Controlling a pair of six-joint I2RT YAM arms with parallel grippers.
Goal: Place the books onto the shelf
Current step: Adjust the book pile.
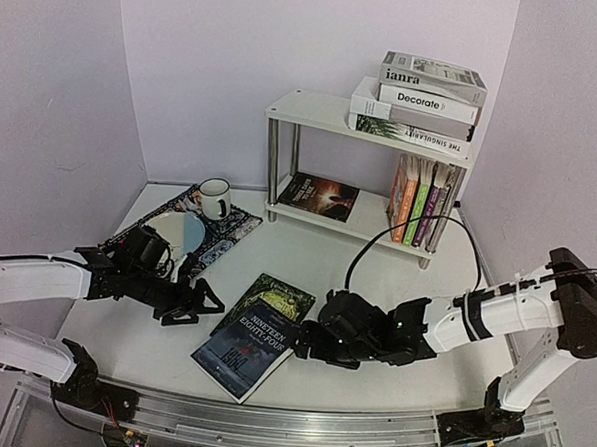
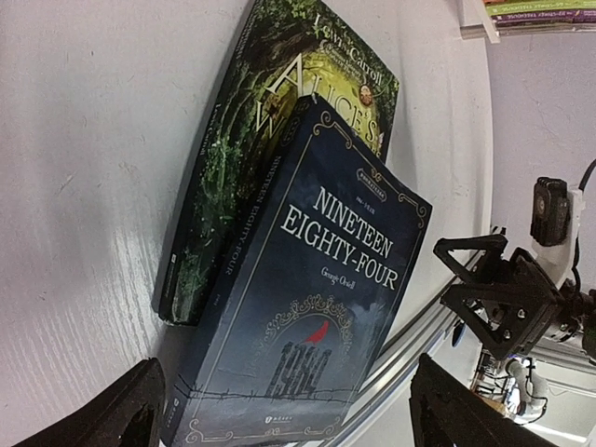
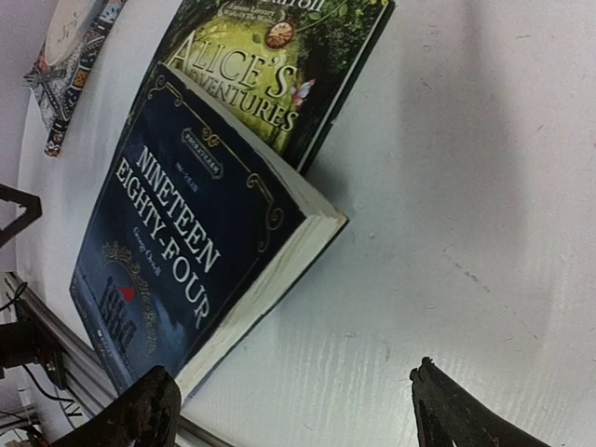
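Partly, navy Nineteen Eighty-Four (image 1: 247,351) overlaps the green Alice book (image 1: 278,293).

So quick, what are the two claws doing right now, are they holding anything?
Left claw: open, holding nothing.
Right claw: open, holding nothing.

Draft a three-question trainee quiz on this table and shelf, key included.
1. True or false: the blue book lies partly on the green book.
2. On the lower board of the shelf, how many books lie flat? A none, B one, C three.
3. Fill in: the left end effector and the right end effector are both ____.
Key: 1 true; 2 B; 3 open.
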